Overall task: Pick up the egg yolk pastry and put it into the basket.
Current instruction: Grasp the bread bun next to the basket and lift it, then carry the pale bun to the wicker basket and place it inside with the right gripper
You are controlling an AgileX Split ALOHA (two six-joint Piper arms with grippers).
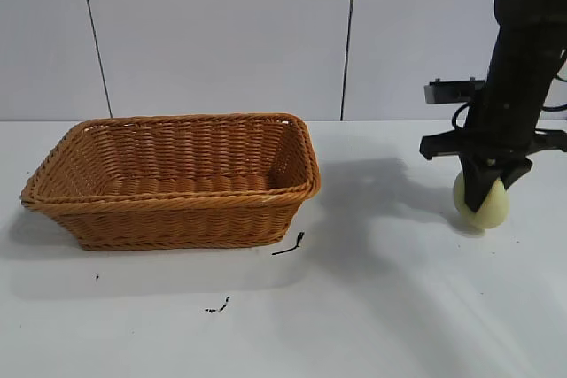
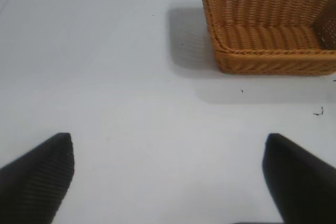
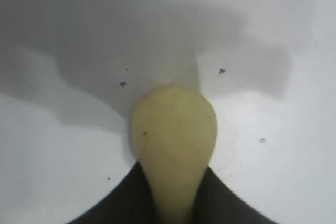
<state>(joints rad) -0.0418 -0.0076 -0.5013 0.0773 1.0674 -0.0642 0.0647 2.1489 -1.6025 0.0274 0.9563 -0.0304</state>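
Right gripper (image 1: 483, 196): pointing straight down near the table's right edge, jaws drawn in narrow and pinching the egg yolk pastry (image 1: 481, 200) between them; the wrist view shows the pale yellow lump squeezed to a tapered, pear-like outline where the dark fingers (image 3: 123, 203) bear on it. Egg yolk pastry: held at the fingertips, bulging out on either side of the near finger in the exterior view; whether it has cleared the table (image 1: 372, 307) or just grazes it cannot be told, though its shadow sits close beneath. Basket (image 1: 177, 179): orange-brown wicker, toward the table's left side, well apart from the pastry, open side up, nothing seen inside. Left gripper (image 2: 168, 177): parked off toward the left, jaws spread wide over bare table, holding nothing (the basket shows farther off in its wrist view). Loose dark scraps (image 1: 290, 245) lie on the table just in front of the basket. Hazards, as judged: the pastry is soft and rounded, so a hard pinch may crush or split it, while a slack one may let it squirt out from between the fingers during the carry across the table; the hold sits at the fingertips, leaving little margin. A low crossing risks striking the basket's braided rim (image 1: 312, 185) and shoving the light basket aside; release from too high may break the pastry on landing.
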